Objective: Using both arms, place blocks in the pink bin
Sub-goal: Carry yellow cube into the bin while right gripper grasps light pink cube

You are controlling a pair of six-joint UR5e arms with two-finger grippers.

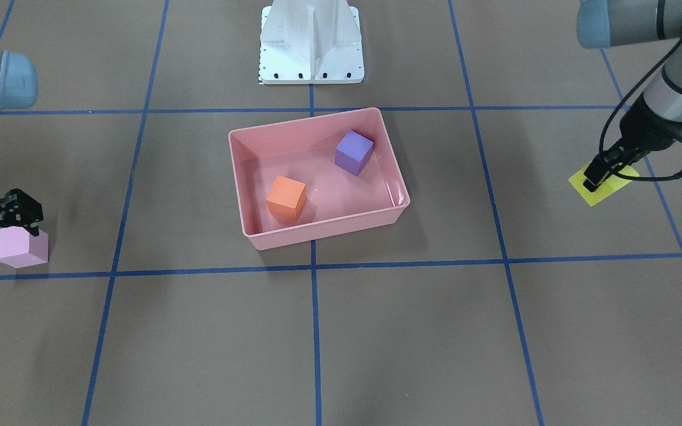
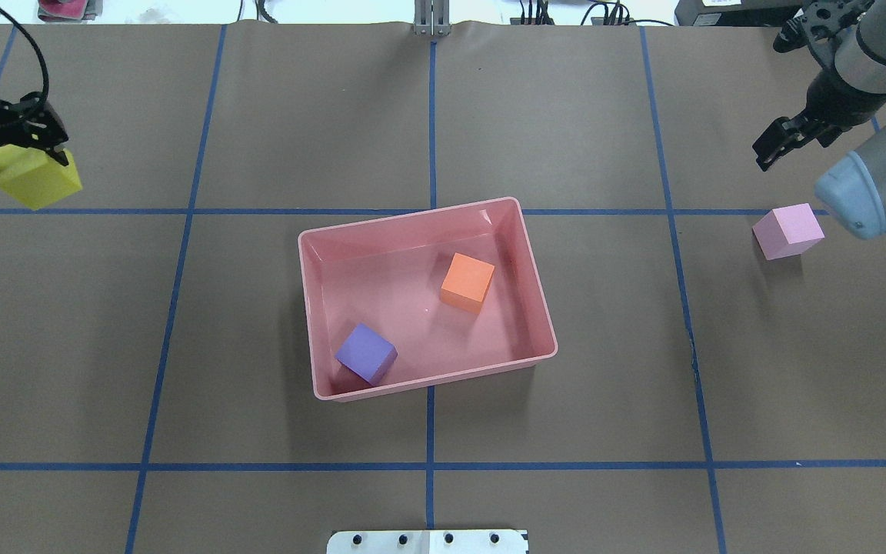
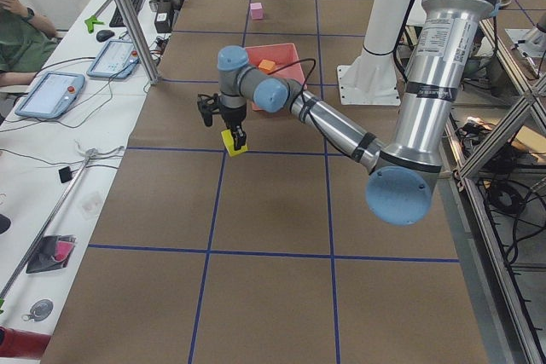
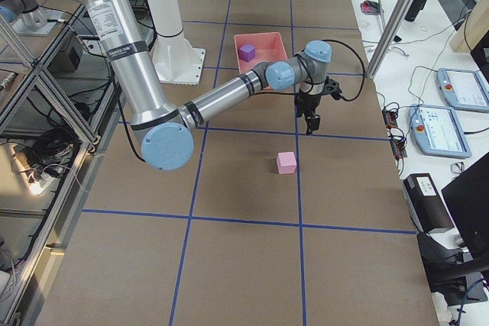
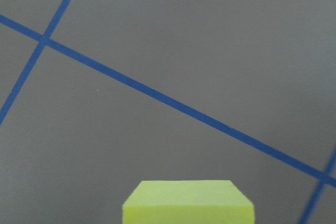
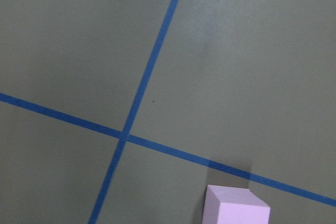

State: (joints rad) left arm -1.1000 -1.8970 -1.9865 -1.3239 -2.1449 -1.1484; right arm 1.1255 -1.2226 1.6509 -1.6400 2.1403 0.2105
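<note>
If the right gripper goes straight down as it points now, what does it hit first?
The right gripper looks open above the light pink block: likely that first, or bare table just beside it; depth is unclear.

No legible text, labels, brands or numbers in any view; pink bin point(image 2: 397, 285) is unmarked, teach pendant point(image 4: 439, 129) screen too small to read.

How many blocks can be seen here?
4. Orange and purple lie in the bin; yellow is in the left gripper; pink sits on the table near the right gripper.
</note>
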